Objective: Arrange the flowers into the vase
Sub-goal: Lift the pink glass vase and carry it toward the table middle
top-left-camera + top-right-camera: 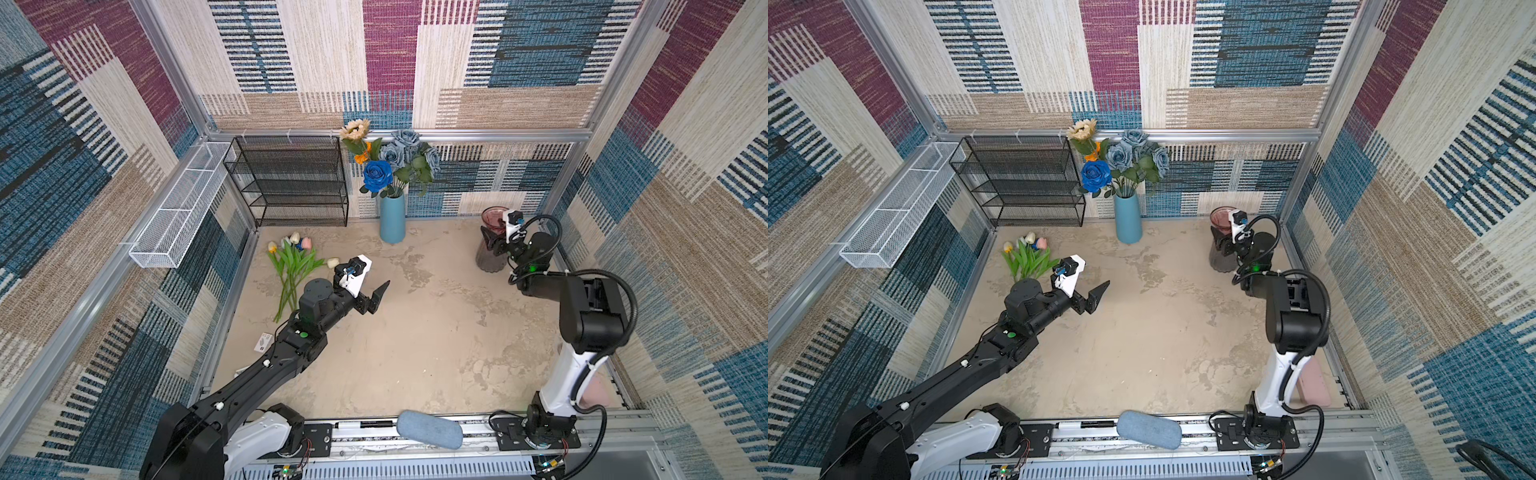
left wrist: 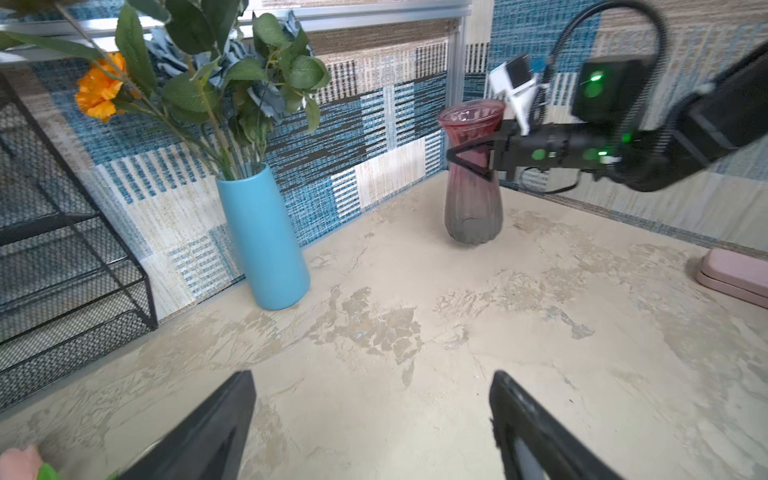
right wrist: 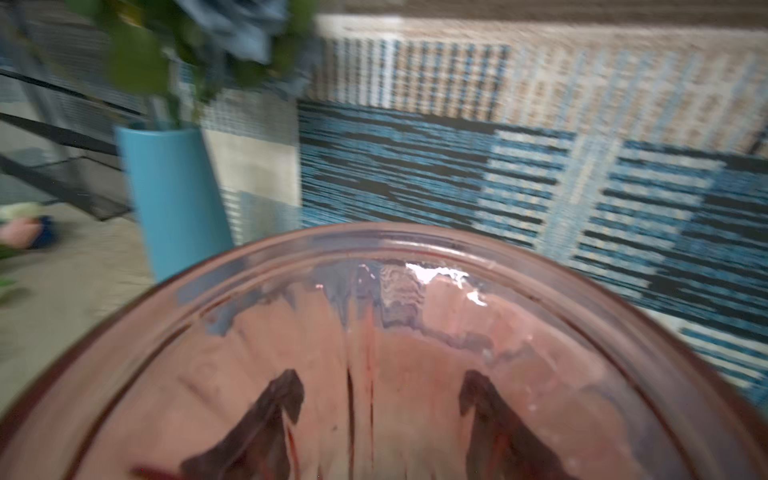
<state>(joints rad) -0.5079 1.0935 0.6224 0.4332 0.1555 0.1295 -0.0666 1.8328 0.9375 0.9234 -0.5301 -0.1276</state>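
My left jaws: spread wide over the table (image 1: 415,353), left of centre.
My right jaws: pinching the plum glass vase (image 1: 488,259) at its neck, right of centre.
Tulips (image 1: 294,259): lying on table, centre left.

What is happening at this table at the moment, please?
The right gripper is shut on the neck of the pink glass vase in the far right corner. The left gripper hangs open above the table beside the tulips, which lie loose on it. The blue vase holds roses and a sunflower.
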